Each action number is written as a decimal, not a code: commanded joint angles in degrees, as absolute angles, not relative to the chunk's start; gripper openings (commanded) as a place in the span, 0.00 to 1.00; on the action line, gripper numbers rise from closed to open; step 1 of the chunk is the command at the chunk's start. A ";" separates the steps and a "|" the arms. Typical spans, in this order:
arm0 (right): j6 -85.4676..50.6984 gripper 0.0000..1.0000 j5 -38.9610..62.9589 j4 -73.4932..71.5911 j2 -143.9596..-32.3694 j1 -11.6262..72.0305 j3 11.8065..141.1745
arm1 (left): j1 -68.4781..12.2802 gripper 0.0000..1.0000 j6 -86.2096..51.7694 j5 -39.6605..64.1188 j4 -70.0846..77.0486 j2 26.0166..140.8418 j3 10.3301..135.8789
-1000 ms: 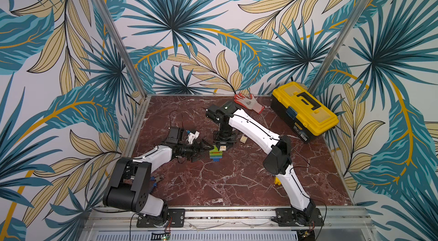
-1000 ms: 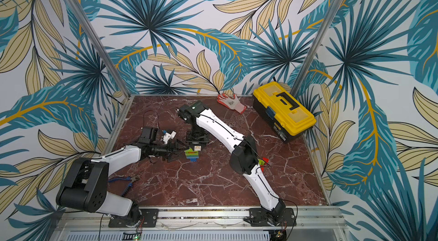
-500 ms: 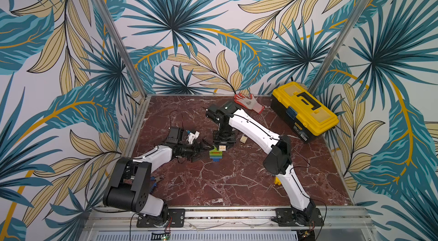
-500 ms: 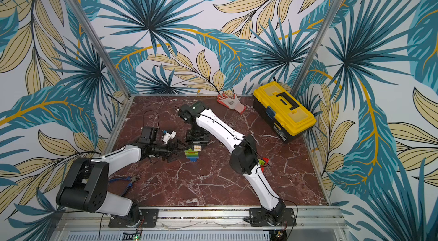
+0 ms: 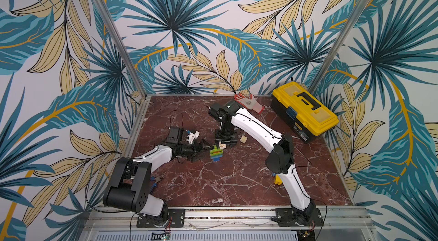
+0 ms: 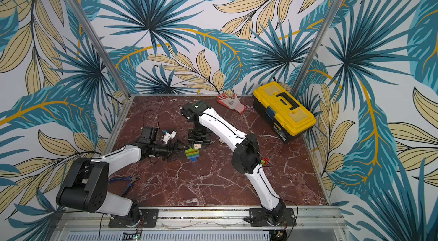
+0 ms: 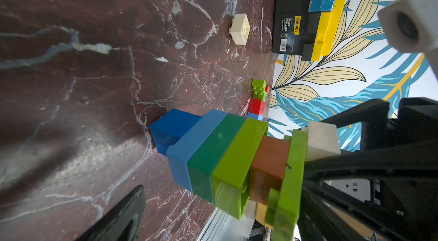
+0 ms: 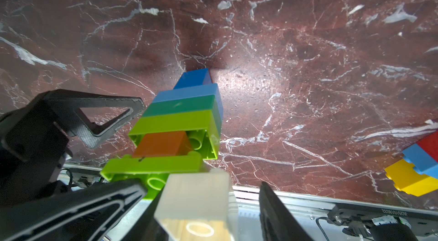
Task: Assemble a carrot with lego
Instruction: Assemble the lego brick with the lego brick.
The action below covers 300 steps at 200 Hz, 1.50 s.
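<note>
In both top views the lego stack [image 5: 216, 153] stands upright mid-surface [image 5: 237, 180], left tool [image 5: 206, 151] spread wide just beside it, right tool [image 5: 222, 145] over its top. Left wrist: blue, green and orange layers w/ a cream brick [image 7: 322, 141] on top. Right wrist: right tool's jaws parted round that brick, gap visible on one side.

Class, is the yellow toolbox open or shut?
Shut. In both top views the yellow toolbox shows its lid flat on its black base.
</note>
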<state>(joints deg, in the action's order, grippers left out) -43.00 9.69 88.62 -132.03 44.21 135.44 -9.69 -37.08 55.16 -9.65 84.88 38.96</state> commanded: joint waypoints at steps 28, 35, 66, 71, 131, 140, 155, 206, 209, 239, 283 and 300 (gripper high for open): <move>-42.47 0.61 9.39 85.61 -129.14 43.60 132.53 | -9.60 0.96 -36.47 48.01 -14.31 86.89 38.05; -42.47 0.61 9.40 85.44 -128.56 43.59 132.16 | -9.62 0.96 -36.44 48.07 -14.31 86.89 38.06; -42.45 0.62 9.25 83.39 -124.53 43.59 129.10 | -9.61 0.96 -36.40 48.04 -14.32 86.99 38.06; -42.40 0.62 9.42 83.25 -124.16 43.59 128.77 | -9.58 0.96 -36.37 48.07 -14.27 86.97 38.03; -41.97 0.67 11.68 75.54 -115.93 43.36 119.94 | -9.60 0.96 -36.31 47.98 -14.49 87.10 38.15; -41.96 0.67 12.62 72.42 -113.88 42.94 115.98 | -9.60 0.96 -36.36 47.96 -14.48 87.15 38.23; -43.07 0.68 15.51 61.99 -108.74 41.92 105.90 | -9.66 0.96 -36.21 47.99 -14.63 87.10 38.23; -48.17 0.75 23.35 35.59 -98.50 37.87 82.97 | -9.58 0.96 -35.66 47.37 -15.31 87.01 38.80; -48.45 0.75 23.70 34.45 -98.30 37.81 82.42 | -9.61 0.96 -35.59 47.30 -15.37 87.00 38.82; -49.49 0.75 25.91 28.61 -98.00 37.23 79.45 | -9.65 0.96 -35.46 46.96 -15.31 87.07 39.02; -50.36 0.70 25.97 26.63 -97.65 36.95 76.99 | -9.66 0.96 -35.33 46.72 -17.06 87.38 39.10; -50.37 0.69 25.98 26.52 -96.77 36.99 75.86 | -9.63 0.96 -35.33 46.69 -17.10 87.36 39.11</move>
